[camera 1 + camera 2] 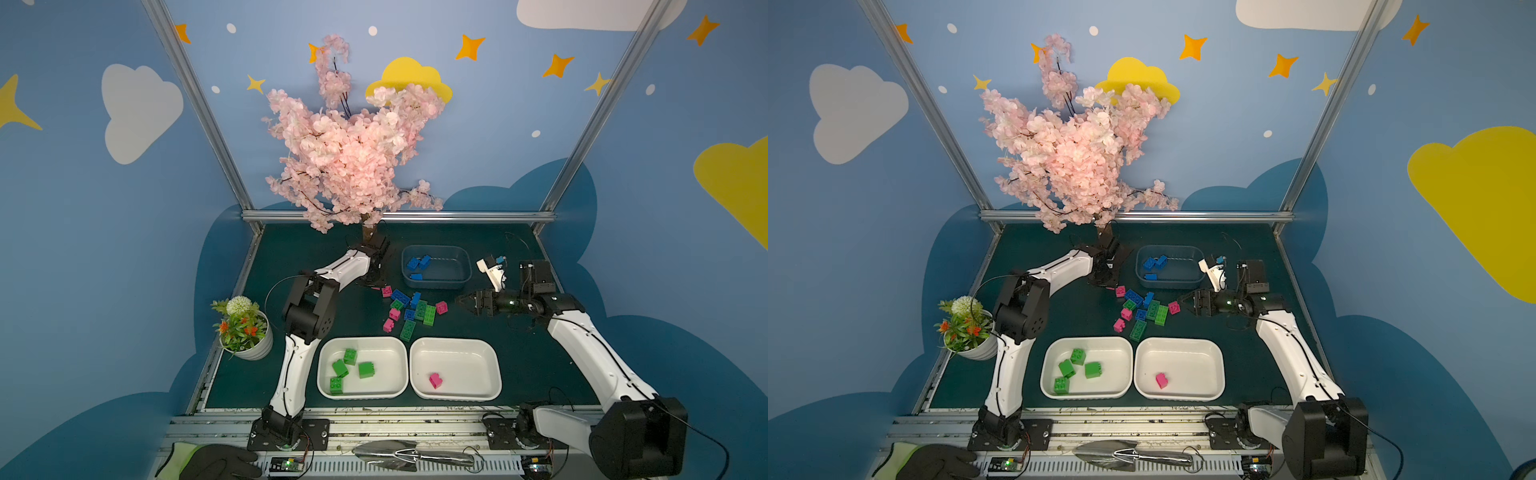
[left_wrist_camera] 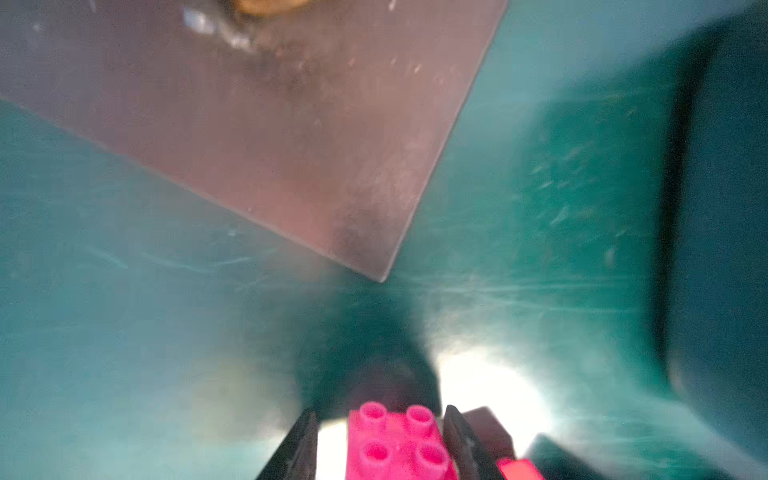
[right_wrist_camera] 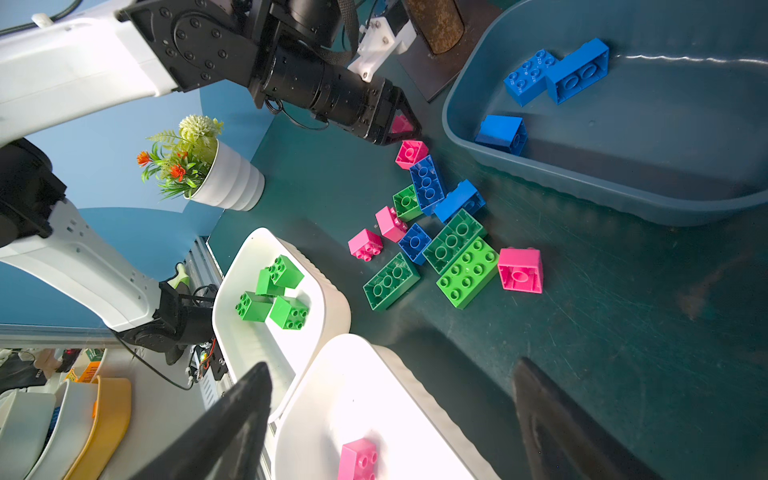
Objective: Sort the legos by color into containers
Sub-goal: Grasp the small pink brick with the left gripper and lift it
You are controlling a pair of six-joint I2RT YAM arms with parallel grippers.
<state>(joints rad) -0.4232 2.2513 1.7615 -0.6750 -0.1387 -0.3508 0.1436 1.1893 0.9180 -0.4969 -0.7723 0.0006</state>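
Currently in the left jaws: the left gripper [image 3: 401,124] is clenched on a pink brick [image 2: 399,449] with its studs towards my wrist camera. That view is blurred, so I cannot tell whether the brick is clear of the desk [image 1: 519,365].
Left gripper position: at the back of the desk, beside the tree base plate [image 2: 249,124] and at the far end of the pile.
Right jaws: released, spread wide with nothing between them.
Right gripper position: the right gripper [image 1: 462,301] is at the right edge of the pile, near a loose pink brick [image 1: 441,307].
Pile [image 1: 409,309]: I count eleven bricks on the desk between the tub and the trays. Four are pink, three blue and four green, and most touch a neighbour.
Grey-blue tub [image 1: 440,284]: behind the pile, with three blue bricks [image 3: 500,133] inside, two of them together and one apart.
Left white tray [image 1: 382,357]: at the front, holding four green bricks [image 1: 350,356] bunched towards its left half.
Right white tray [image 1: 457,361]: just beside the left one, holding a lone pink brick [image 1: 435,380].
Flower pot [image 1: 249,349]: at the left edge of the desk, well apart from the bricks.
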